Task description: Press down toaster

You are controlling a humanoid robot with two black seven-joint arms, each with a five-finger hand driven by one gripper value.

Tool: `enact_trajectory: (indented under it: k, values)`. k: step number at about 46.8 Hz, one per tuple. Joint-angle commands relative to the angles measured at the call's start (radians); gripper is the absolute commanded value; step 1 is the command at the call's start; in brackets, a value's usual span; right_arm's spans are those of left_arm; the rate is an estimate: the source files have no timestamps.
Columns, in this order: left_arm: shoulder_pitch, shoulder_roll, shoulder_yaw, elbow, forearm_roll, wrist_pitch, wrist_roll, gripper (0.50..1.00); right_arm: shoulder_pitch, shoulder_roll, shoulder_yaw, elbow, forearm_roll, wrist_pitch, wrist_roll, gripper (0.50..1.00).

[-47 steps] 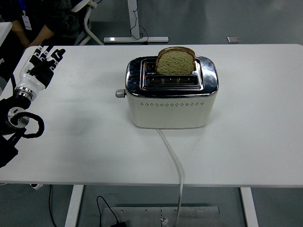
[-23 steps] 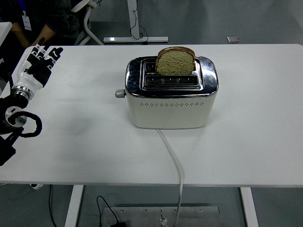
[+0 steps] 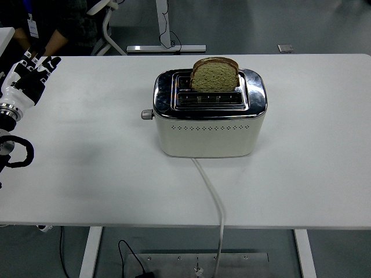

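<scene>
1. Table (image 3: 313, 174): a white top that fills most of the view, with its near edge running along the bottom.
2. Toaster (image 3: 210, 130): a cream body with a chrome top, standing upright near the middle of the table, its long side facing the near edge. It has two slots on top.
3. Bread (image 3: 215, 74): one brown slice standing upright in the far slot, with its upper half above the chrome top. The near slot shows no bread.
4. Lever (image 3: 147, 114): a small grey knob that sticks out from the toaster's left end, high on the body. Nothing touches it.
5. Cord (image 3: 212, 194): a white cable that leaves the toaster's near side, crosses the table toward the near edge and drops over it.
6. Left hand (image 3: 26, 78): a black and white hand at the left edge, over the table's far left corner and well apart from the toaster. Its fingers point up and away, loosely extended, and grasp nothing.
7. Person (image 3: 49, 26): a dark sleeve and a forearm at the top left, behind the table.
</scene>
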Motion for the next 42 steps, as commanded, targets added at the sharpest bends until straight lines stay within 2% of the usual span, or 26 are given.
enact_trajectory:
  k: [1,16,37,42]
  values:
    - [0.0,0.013,0.002,-0.002,0.021,0.0,0.0,1.0,0.0,0.0,0.0,0.0,0.001,0.0,0.0,0.998]
    - [-0.008,0.049,0.002,-0.021,0.228,-0.009,0.0,1.0,0.0,0.0,0.0,0.001,0.0,0.0,0.0,0.998]
    - [0.002,0.128,0.005,-0.172,0.489,-0.017,0.002,1.0,0.0,0.0,0.0,0.0,0.001,0.0,0.0,0.998]
    - [0.005,0.169,0.01,-0.215,0.563,-0.026,0.002,1.0,0.0,0.0,0.0,0.0,0.0,0.0,0.0,0.998]
